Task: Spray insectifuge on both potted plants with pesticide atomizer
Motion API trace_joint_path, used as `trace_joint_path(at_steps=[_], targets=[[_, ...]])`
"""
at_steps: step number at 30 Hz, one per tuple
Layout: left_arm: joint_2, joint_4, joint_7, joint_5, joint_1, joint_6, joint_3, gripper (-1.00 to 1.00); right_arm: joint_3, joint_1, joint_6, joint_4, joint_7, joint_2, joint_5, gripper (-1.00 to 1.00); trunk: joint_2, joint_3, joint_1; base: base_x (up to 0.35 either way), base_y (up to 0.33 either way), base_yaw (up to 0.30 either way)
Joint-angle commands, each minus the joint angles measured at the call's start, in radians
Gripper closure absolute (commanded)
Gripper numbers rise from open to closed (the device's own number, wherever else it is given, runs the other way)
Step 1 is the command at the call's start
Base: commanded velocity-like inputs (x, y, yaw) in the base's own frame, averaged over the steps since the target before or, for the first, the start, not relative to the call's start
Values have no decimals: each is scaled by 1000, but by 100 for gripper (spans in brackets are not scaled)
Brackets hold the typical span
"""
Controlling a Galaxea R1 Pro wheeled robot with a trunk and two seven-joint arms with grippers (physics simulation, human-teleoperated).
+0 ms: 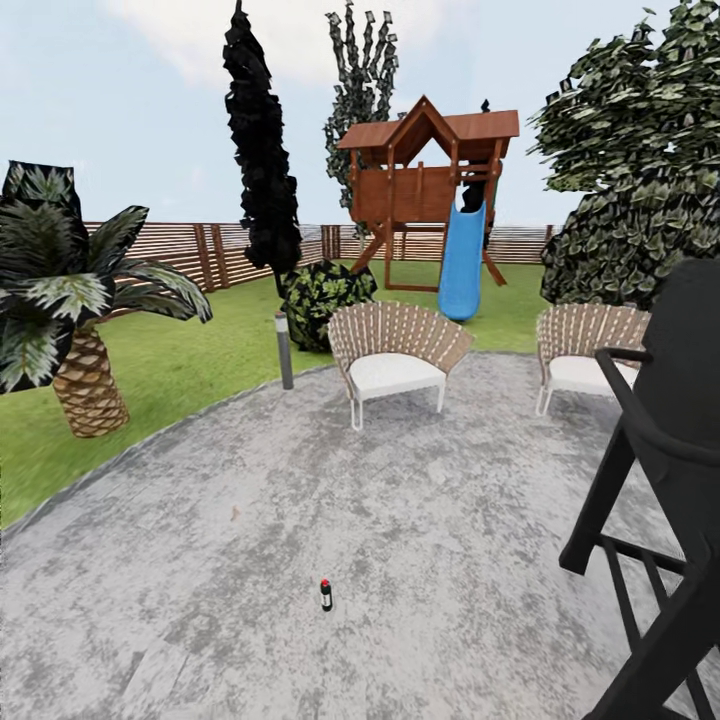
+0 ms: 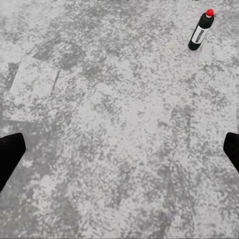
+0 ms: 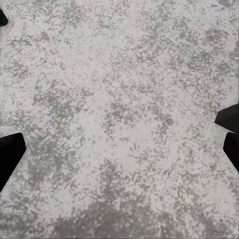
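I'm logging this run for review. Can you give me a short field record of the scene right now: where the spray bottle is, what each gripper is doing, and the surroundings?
setting: garden, round grey paved patio bordered by lawn
pesticide atomizer: upright on the patio, alone, red cap; also seen from the left wrist
left gripper: open, empty, above bare paving, bottle off to one side of it
right gripper: open, empty, above bare paving
seating: two wicker chairs at the far patio edge
other: black grill at right, play tower with blue slide, palm, slatted fence behind
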Motion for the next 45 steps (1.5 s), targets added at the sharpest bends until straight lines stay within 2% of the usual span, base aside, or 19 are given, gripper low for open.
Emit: trace_joint_path(at_steps=[1,20,35,45], targets=[[0,1,0,6,-1,-3,-2,-100,-4,0,-3,0,-1,0,11,-100,-1,-1,0,130,299,1],[2,3,0,8,0,-3,-1,-100,-9,0,-3,2,-6,2,5,-100,-1,-8,0,126,316,-10],[2,3,-1,8,0,-3,-1,-100,-11,0,-3,3,-6,2,4,-100,-1,-8,0,143,321,-281],[2,3,-2,7,0,-3,0,-100,-11,0,-3,3,-6,2,4,-100,-1,-8,0,23,333,-300]])
